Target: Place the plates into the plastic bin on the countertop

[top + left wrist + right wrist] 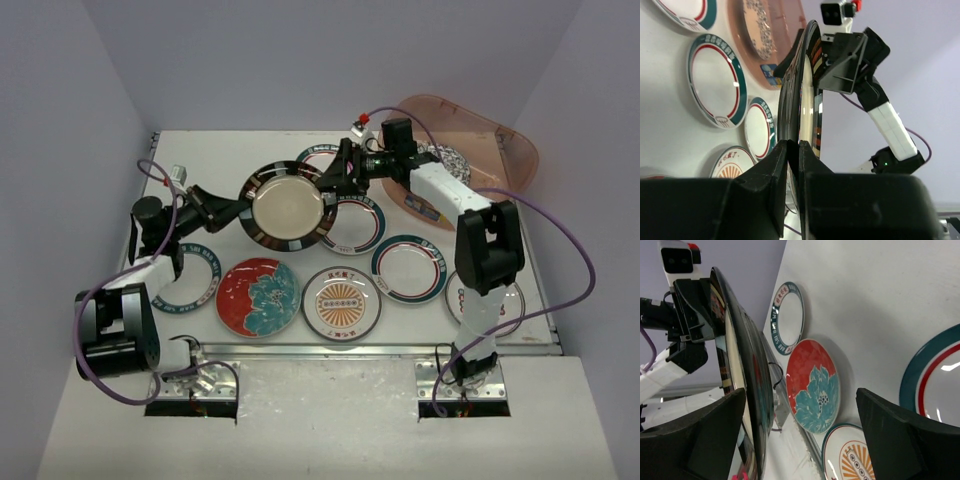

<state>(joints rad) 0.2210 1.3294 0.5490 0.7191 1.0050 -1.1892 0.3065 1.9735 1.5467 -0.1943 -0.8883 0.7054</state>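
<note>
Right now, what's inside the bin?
One speckled plate lies in the bin, toward its left side. The right arm crosses over it, hiding part of that plate and the floor, so anything beneath is unseen.

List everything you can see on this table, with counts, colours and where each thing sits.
Dark-rimmed plate: one, cream centre, held above mid-table.
Teal-and-red rimmed plates: three, white, middle and back.
Teal-lettered plate: one, white, front left, partly under the left arm.
Floral plate: one, red and teal, front.
Sunburst plate: one, orange on white, front centre.
Red-lettered plate: one, white, front right.
Plastic bin: one, translucent pinkish, back right.
Speckled plate: one, inside the bin.
Countertop: one, white.
Left gripper: black, shut on the dark-rimmed plate.
Right gripper: black, open at that plate's opposite rim.
</note>
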